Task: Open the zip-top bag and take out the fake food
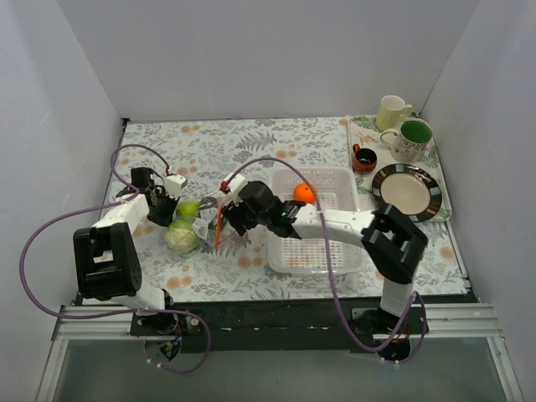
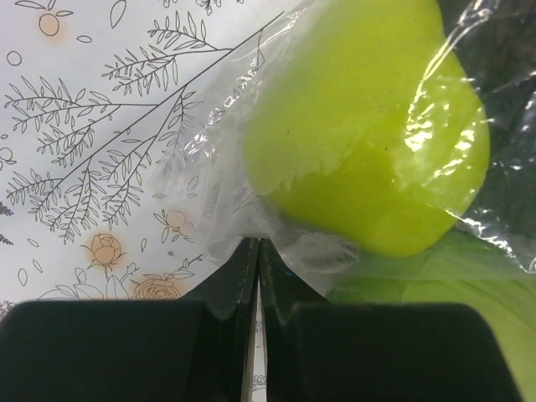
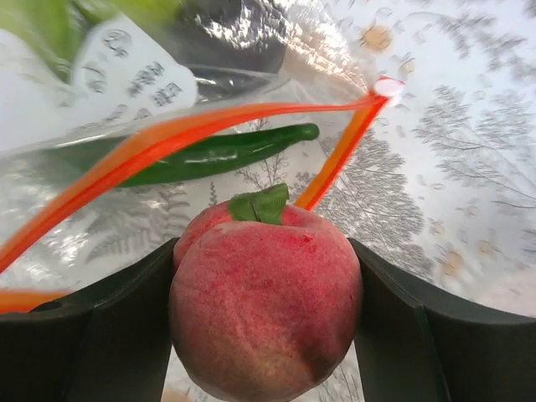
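Note:
The clear zip-top bag (image 1: 199,224) lies on the floral cloth with its red-orange zip strip (image 3: 159,144) open. My left gripper (image 2: 258,249) is shut on a fold of the bag's plastic, next to a light green round fruit (image 2: 368,134) inside the bag; in the top view this gripper (image 1: 173,199) is at the bag's left end. My right gripper (image 3: 264,249) is shut on a peach-red fruit (image 3: 264,306) just outside the bag's mouth, and stands at the bag's right end (image 1: 234,218). A dark green long vegetable (image 3: 218,156) lies in the bag. A second light green round one (image 1: 180,237) sits in front.
A white perforated basket (image 1: 322,247) stands right of the bag with an orange fruit (image 1: 304,193) in it. A tray at the back right holds a plate (image 1: 407,192), a green-lined mug (image 1: 408,140), a pale cup (image 1: 391,111) and a small dark cup (image 1: 364,158).

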You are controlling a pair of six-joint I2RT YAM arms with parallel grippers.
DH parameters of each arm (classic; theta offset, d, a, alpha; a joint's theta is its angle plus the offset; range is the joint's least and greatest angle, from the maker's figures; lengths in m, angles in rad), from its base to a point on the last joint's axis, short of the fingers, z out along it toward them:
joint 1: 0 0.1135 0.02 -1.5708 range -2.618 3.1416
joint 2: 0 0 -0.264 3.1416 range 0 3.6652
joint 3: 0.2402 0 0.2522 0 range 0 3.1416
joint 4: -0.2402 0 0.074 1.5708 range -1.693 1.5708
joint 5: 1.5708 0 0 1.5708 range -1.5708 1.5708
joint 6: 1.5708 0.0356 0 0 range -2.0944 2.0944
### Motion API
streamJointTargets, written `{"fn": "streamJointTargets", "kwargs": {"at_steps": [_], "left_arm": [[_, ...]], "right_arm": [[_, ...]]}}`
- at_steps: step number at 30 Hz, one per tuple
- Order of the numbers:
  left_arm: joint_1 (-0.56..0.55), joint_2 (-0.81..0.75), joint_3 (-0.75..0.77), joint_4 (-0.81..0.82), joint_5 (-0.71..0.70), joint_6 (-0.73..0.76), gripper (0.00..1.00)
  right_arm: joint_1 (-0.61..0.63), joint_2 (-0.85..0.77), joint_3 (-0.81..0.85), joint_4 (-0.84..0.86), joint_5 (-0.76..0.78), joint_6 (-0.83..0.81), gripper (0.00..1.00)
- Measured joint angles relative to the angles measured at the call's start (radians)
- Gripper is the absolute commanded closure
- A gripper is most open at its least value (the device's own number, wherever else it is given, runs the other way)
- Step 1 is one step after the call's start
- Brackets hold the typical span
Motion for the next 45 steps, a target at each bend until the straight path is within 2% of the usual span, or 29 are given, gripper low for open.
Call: {"fn": "streamJointTargets", "kwargs": {"at_steps": [2,3,6,8,9,11,12,13,14,15,16,17,28,31,32,34,35,38,40,45], "left_arm": [[0.0,0.0,-0.002,0.002,0.0,0.0,1.0],[0.0,0.0,-0.002,0.002,0.0,0.0,1.0],[0.0,0.0,-0.003,0.003,0.0,0.0,1.0],[0.0,0.0,-0.003,0.003,0.0,0.0,1.0],[0.0,0.0,-0.003,0.003,0.0,0.0,1.0],[0.0,0.0,-0.003,0.003,0.0,0.0,1.0],[0.0,0.0,-0.003,0.003,0.0,0.0,1.0],[0.0,0.0,-0.003,0.003,0.0,0.0,1.0],[0.0,0.0,-0.003,0.002,0.0,0.0,1.0],[0.0,0.0,-0.003,0.002,0.0,0.0,1.0],[0.0,0.0,-0.003,0.002,0.001,0.0,1.0],[0.0,0.0,-0.003,0.002,0.001,0.0,1.0],[0.0,0.0,-0.003,0.001,0.003,0.0,1.0],[0.0,0.0,-0.003,0.001,0.003,0.0,1.0],[0.0,-0.001,-0.003,0.001,0.003,0.0,1.0],[0.0,0.0,-0.003,0.0,0.003,0.0,1.0],[0.0,0.0,-0.003,0.0,0.003,0.0,1.0],[-0.002,0.0,-0.003,0.0,0.003,-0.001,1.0],[-0.005,0.0,-0.003,-0.001,0.003,-0.003,1.0],[-0.011,0.0,-0.003,-0.005,0.002,-0.004,1.0]], "right_arm": [[0.001,-0.111,-0.034,-0.007,-0.005,0.004,0.54],[0.001,-0.167,-0.045,-0.008,-0.001,0.006,0.64],[0.003,-0.326,-0.079,-0.006,0.055,0.017,0.71],[0.001,-0.418,-0.115,-0.001,0.128,0.025,0.82],[-0.006,-0.46,-0.141,0.005,0.163,0.031,0.94],[-0.052,-0.52,-0.188,-0.017,0.237,0.064,0.99],[-0.08,-0.528,-0.198,-0.031,0.261,0.085,0.96],[-0.121,-0.529,-0.206,-0.06,0.292,0.111,0.86],[-0.166,-0.526,-0.214,-0.09,0.319,0.134,0.71],[-0.204,-0.519,-0.217,-0.129,0.342,0.149,0.41],[-0.24,-0.51,-0.22,-0.163,0.367,0.161,0.25],[-0.265,-0.501,-0.224,-0.192,0.391,0.166,0.04],[-0.26,-0.494,-0.217,-0.311,0.497,0.181,0.02],[-0.241,-0.494,-0.203,-0.317,0.486,0.157,0.09],[-0.223,-0.496,-0.205,-0.304,0.471,0.144,0.19],[-0.156,-0.497,-0.221,-0.254,0.429,0.103,0.31],[-0.125,-0.497,-0.228,-0.233,0.403,0.089,0.42],[-0.024,-0.463,-0.227,-0.164,0.304,0.05,0.6],[-0.003,-0.404,-0.206,-0.125,0.249,0.038,0.65],[-0.011,-0.234,-0.142,-0.055,0.118,0.022,0.63]]}}
